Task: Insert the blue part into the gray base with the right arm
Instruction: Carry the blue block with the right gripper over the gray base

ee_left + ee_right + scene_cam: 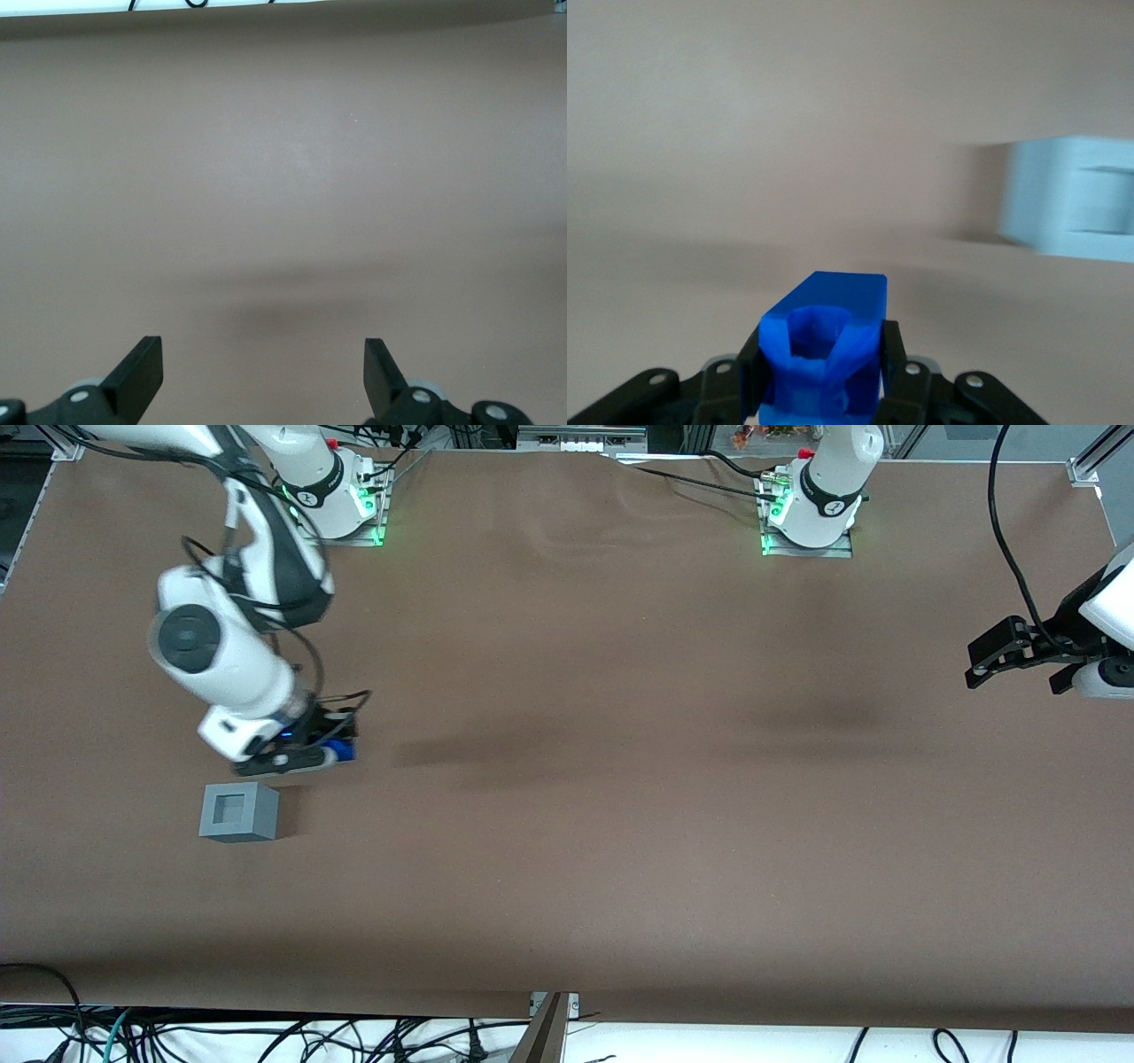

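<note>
In the lower left of the front view, the gray base (239, 812) stands on the brown table (620, 779), its square recess facing up. A little farther from the camera, the gripper (312, 756) of the right arm (221, 655) is clamped on the blue part (824, 350), apart from the base.

Blue part (824, 354): bright blue block with a hollow knob on its end, clamped between the fingers of my hand (332, 755); it lies toward my working end of the bench, held clear of the surface.
Gray base (239, 811): light-gray cube, upright on the bench, square recess in its top face open, nothing in it.
Relation: base sits nearer the front camera than the blue part, near it, not touching.
</note>
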